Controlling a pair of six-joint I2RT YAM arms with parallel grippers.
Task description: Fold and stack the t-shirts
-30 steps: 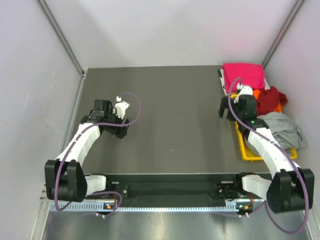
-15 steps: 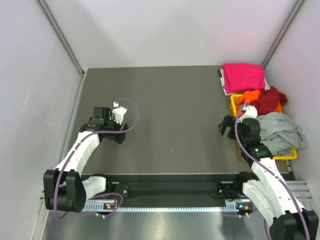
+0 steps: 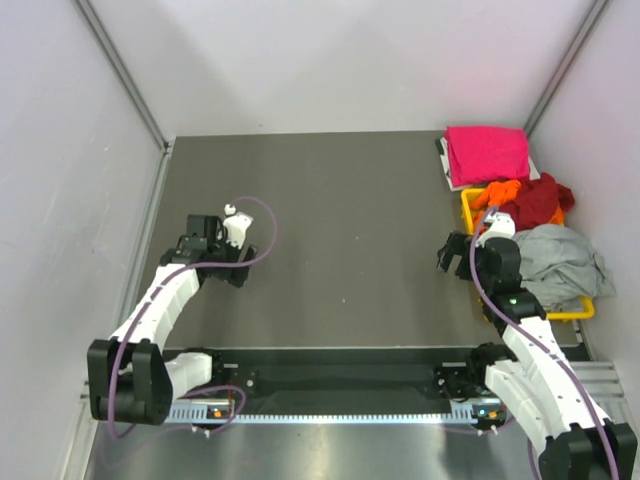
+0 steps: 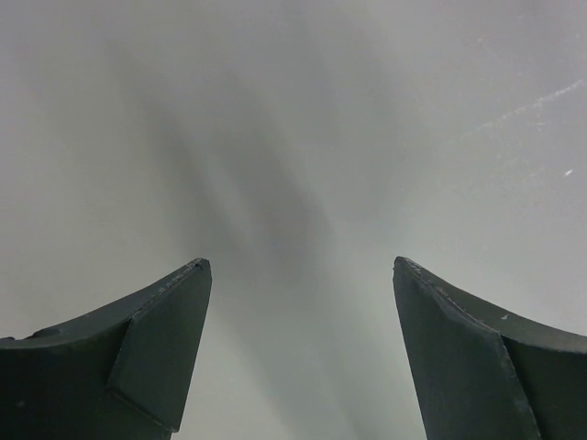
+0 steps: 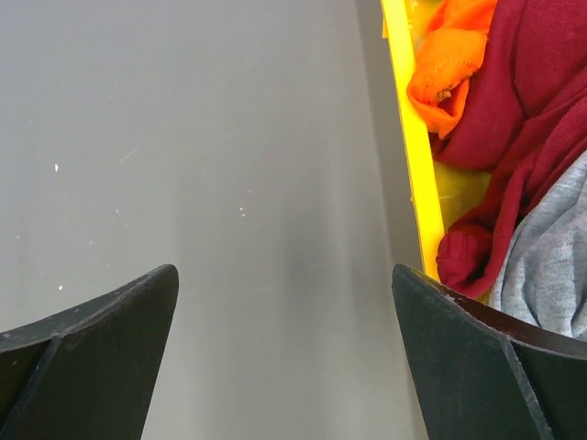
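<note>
Both pairs of jaws stand wide apart with nothing between them. The left gripper (image 3: 205, 240) hangs over bare table (image 3: 350, 200) toward the 9 o'clock side. Its arm climbs from the base at the near edge, leans toward 1 o'clock and bends at the wrist, and a purple cable (image 3: 268, 225) loops beside it. The left wrist view shows only the two dark fingers (image 4: 156, 339) and blurred grey surface.

The right gripper (image 3: 448, 252) sits at the 3 o'clock side of the table. Its arm stretches from the near right base toward 11 o'clock. In the right wrist view the fingers frame empty tabletop, with the rim of the yellow bin (image 5: 408, 137) running past just to their right.

The t-shirts lie at the table's 1 to 3 o'clock corner. The magenta shirt (image 3: 487, 153) is folded flat on the table at 1 o'clock, apart from the rest, with its long axis running 9 to 3. A white edge shows under its left side; I cannot tell what it is. The other shirts are crumpled in the bin with no clear direction. The orange shirt (image 3: 500, 190) is at the far end, touching the dark red shirt (image 3: 540, 200) on its right. The light grey shirt (image 3: 565, 258) is heaped nearer, spilling over the bin's right rim.
</note>
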